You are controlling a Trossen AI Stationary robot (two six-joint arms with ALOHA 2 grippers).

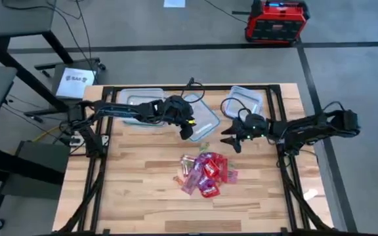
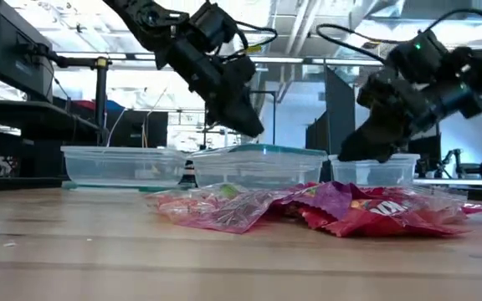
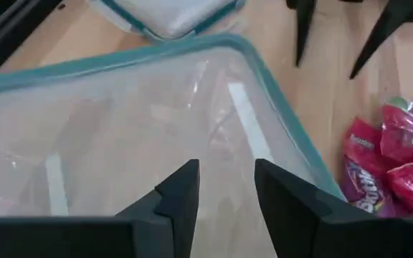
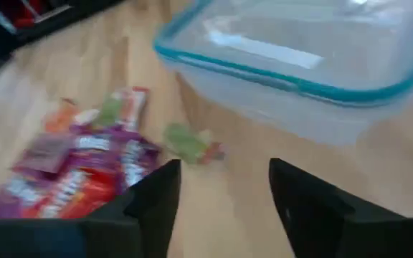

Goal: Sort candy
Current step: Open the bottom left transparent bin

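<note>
Candy (image 1: 205,172) lies heaped at the centre of the table (image 1: 136,190) in the high view, one green piece (image 4: 192,142) apart near a container (image 1: 199,113). Left gripper (image 1: 188,133) hovers over that container, fingers parted and empty. Right gripper (image 1: 231,140), centre right, hangs above bare wood, also spread, holding nothing.

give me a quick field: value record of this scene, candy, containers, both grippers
candy: pile of red and pink packets on the wooden table, none in a container
stray piece: green sweet beside the pile, near the middle container
containers: three clear tubs, left, middle, right
left gripper: open, empty, over the middle container's edge
right gripper: open, empty, above the table near the pile
</note>
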